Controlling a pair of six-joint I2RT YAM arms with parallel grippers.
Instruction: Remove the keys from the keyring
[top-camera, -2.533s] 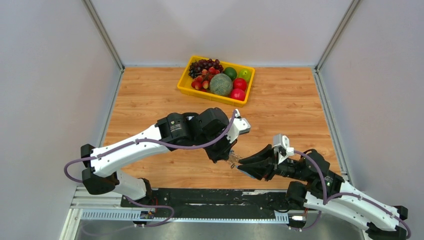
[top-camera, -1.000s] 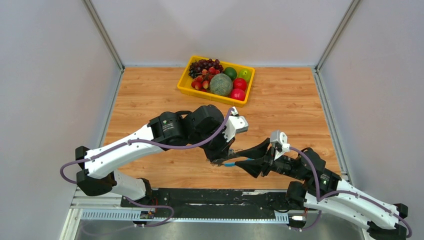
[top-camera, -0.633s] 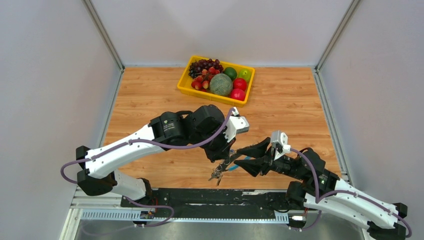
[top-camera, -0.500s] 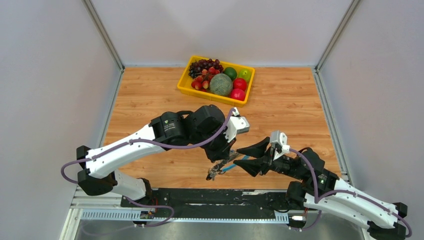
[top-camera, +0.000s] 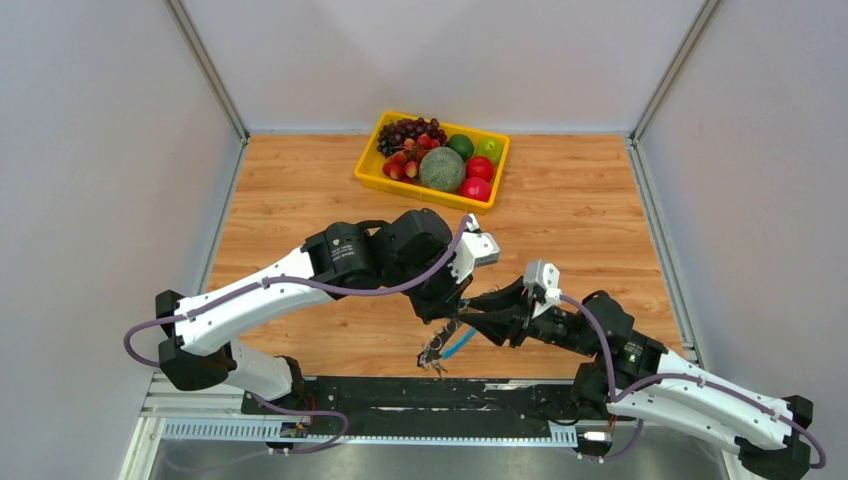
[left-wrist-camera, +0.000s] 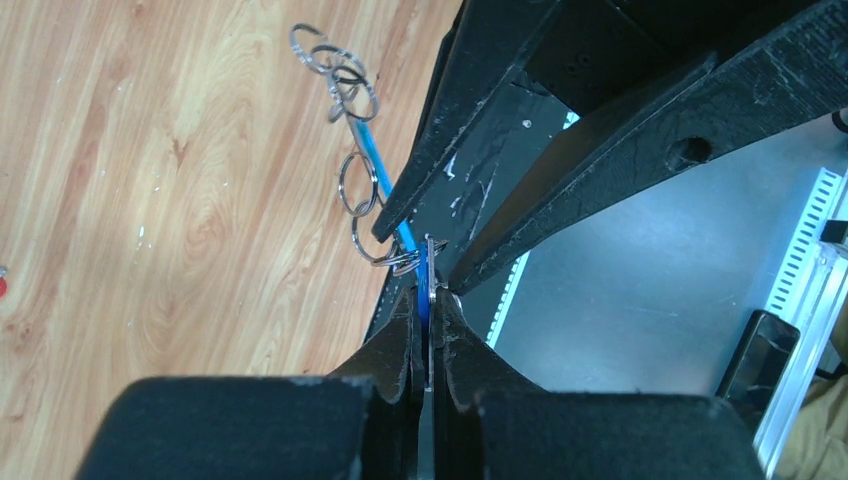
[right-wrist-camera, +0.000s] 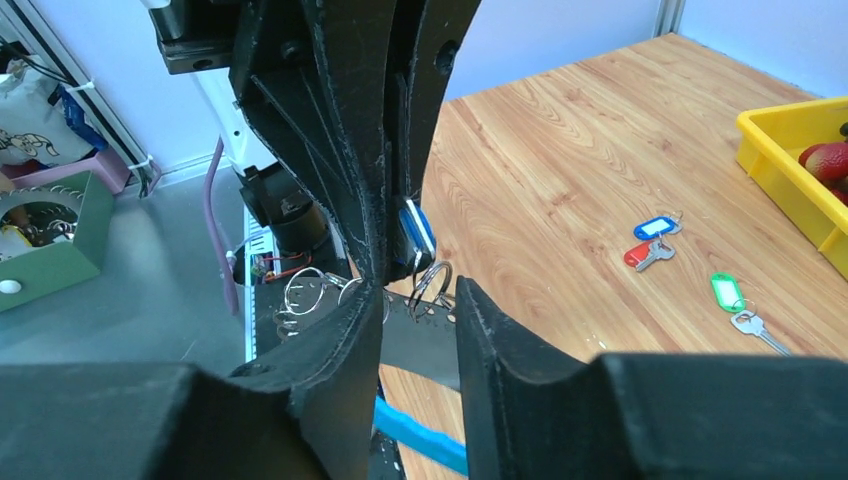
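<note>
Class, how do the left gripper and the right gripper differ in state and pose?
The left gripper is shut on a blue-tagged key; the right gripper is open, gripping nothing. The left gripper hangs from above; the right gripper reaches in sideways. Both are black and meet at the keyring.

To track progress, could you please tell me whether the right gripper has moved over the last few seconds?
Yes. The right gripper has shifted leftward and slightly farther in, away from the table's right edge.

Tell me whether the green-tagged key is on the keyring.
No, the green-tagged key lies loose on the wooden table, well apart from the keyring and its metal rings.
</note>
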